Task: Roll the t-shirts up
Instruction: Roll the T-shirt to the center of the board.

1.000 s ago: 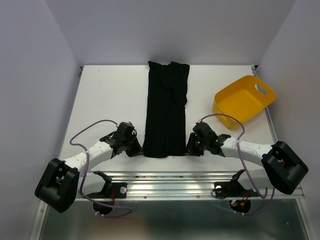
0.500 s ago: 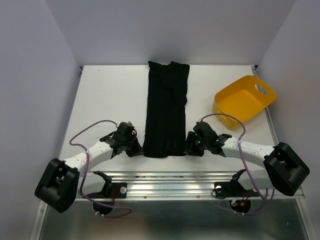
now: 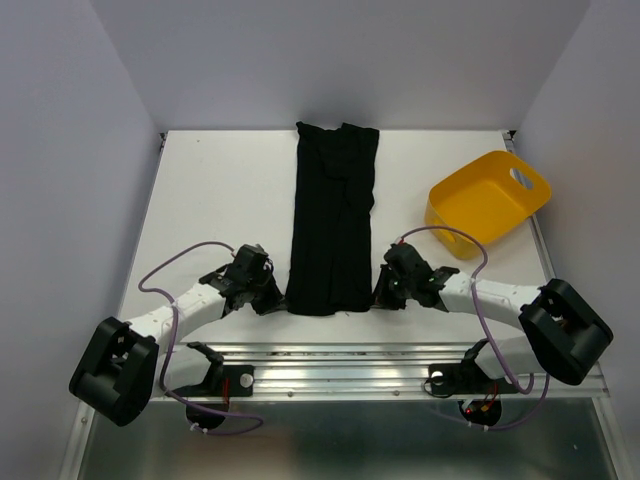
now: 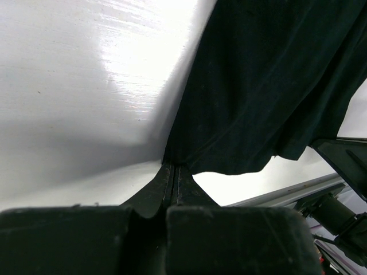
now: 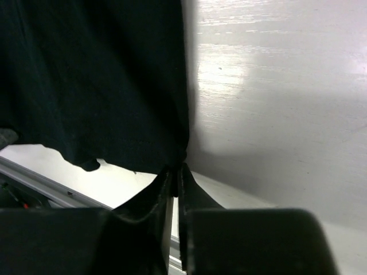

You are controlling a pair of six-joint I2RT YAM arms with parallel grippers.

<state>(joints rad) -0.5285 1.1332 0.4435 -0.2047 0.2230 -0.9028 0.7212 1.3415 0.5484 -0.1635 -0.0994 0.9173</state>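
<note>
One black t-shirt (image 3: 333, 217) lies folded into a long strip down the middle of the white table (image 3: 220, 200). My left gripper (image 3: 277, 297) is shut on its near left corner; in the left wrist view the fabric (image 4: 269, 86) rises from the pinched fingertips (image 4: 172, 167). At the near right corner my right gripper (image 3: 381, 295) is shut on the cloth (image 5: 97, 80), which meets the closed tips (image 5: 179, 168). Both corners are still down at the table.
A yellow plastic tub (image 3: 489, 198) sits at the right side of the table. A metal rail (image 3: 340, 360) runs along the near edge, with the arm bases and purple cables (image 3: 165, 275) beside it. White walls enclose the table.
The left gripper stayed closed on the shirt's near left corner. The right gripper opened wider, shifted slightly left, then closed on the near right corner.
</note>
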